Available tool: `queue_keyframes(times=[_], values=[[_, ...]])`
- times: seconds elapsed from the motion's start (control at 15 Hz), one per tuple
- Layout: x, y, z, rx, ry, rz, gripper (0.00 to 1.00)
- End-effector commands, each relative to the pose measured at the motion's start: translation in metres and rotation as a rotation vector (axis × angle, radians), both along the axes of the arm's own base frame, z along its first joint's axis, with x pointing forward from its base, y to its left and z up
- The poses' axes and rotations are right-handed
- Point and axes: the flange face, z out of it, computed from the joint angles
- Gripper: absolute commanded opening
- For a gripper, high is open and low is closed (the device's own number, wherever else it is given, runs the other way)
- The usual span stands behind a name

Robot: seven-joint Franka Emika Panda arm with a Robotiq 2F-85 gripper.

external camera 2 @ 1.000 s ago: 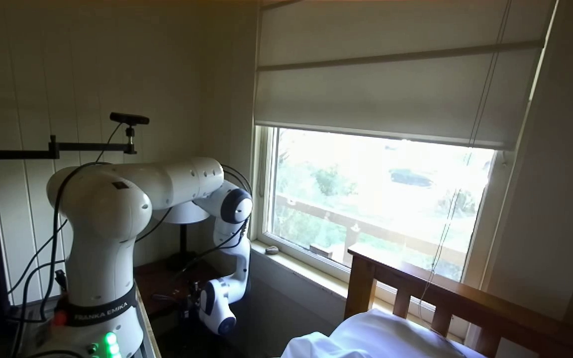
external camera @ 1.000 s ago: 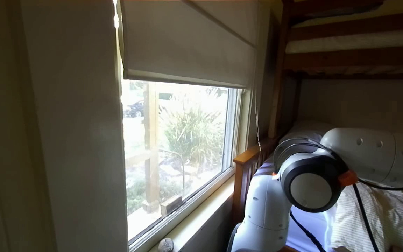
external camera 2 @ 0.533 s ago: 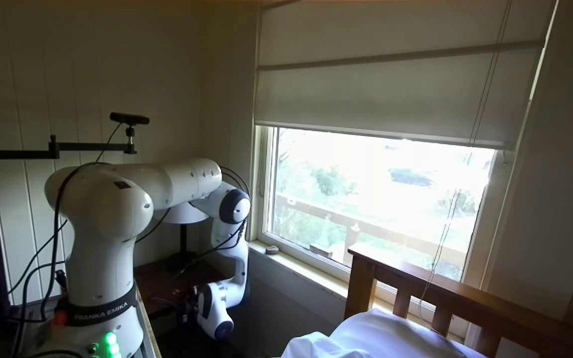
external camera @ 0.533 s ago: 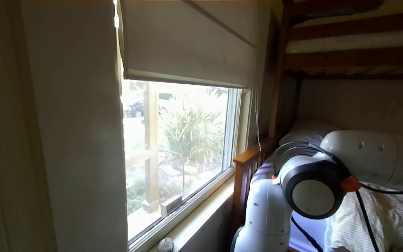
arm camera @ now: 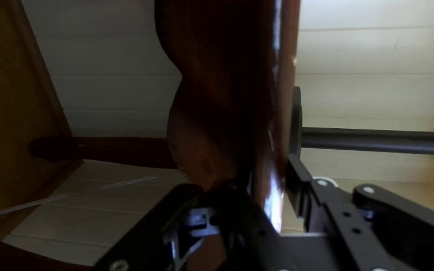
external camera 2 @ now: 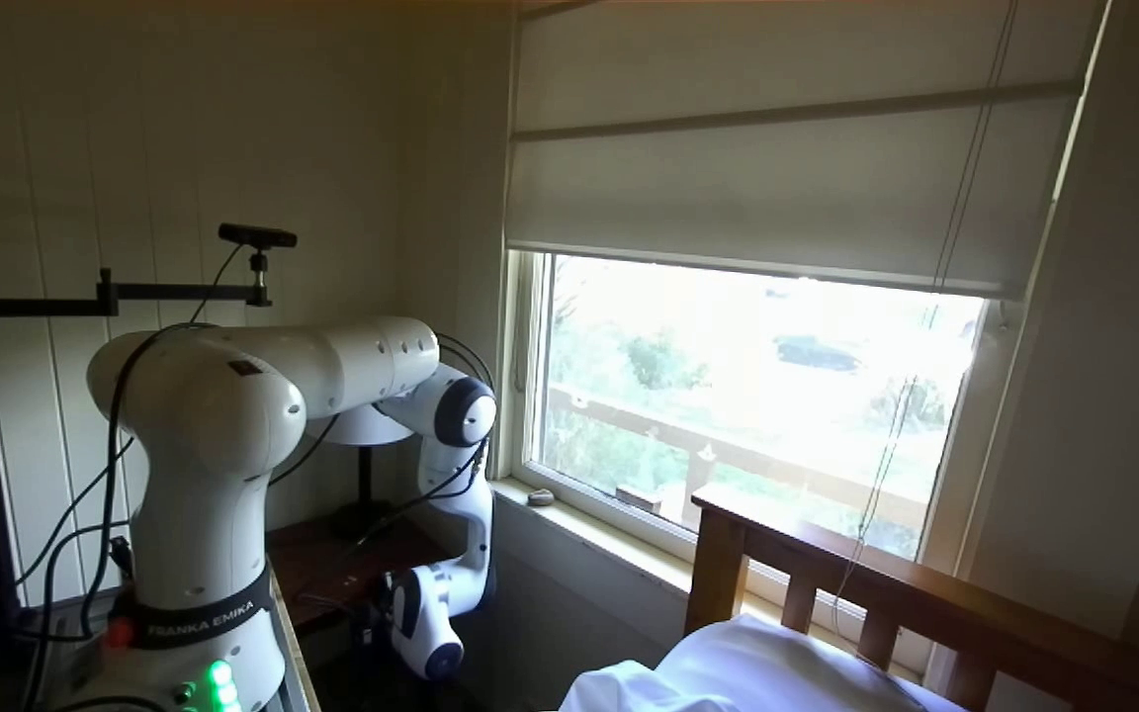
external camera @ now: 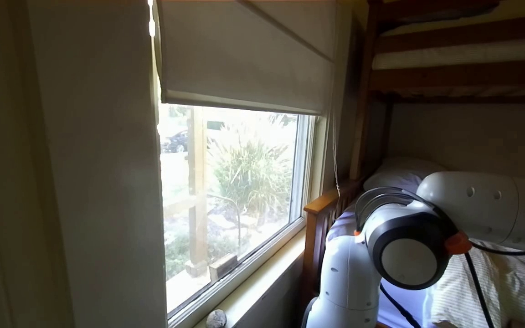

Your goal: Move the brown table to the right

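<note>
We saw the brown table [arm camera: 198, 146] mid-frame in the wrist view, the gripper [arm camera: 269, 175] straddling its edge; pinching or loose, we could not tell. A jerky pull, we judged, could topple the lamp [external camera 2: 364, 430] on it. Shadow hid the contact; lower left in an exterior view, the arm [external camera 2: 317, 366] masked part.

Lit by daylight through the window [external camera 2: 757, 396] in both exterior views, bleached to near white outdoors. Sunk in murk around the bunk bed [external camera: 463, 75], bluish and bright on the bedding [external camera 2: 757, 661]. Glowing green at the base lights [external camera 2: 221, 682]. Dim and soft in the wrist view, almost black down the middle of the bench [arm camera: 232, 98], yet streaked with glare along its edge; paler across the boards [arm camera: 371, 56] on the right.
</note>
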Motion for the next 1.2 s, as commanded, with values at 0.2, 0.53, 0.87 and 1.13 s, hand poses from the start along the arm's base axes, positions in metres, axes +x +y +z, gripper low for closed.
queue_keyframes(times=[0.2,0.53,0.87,1.13], values=[[0.025,-0.034,0.006,0.095,-0.024,-0.108,0.06],[0.042,-0.068,0.021,0.072,-0.055,-0.168,0.06],[0.045,-0.106,0.024,0.081,-0.100,-0.291,0.06],[0.029,-0.126,0.021,0.071,-0.105,-0.346,0.06]])
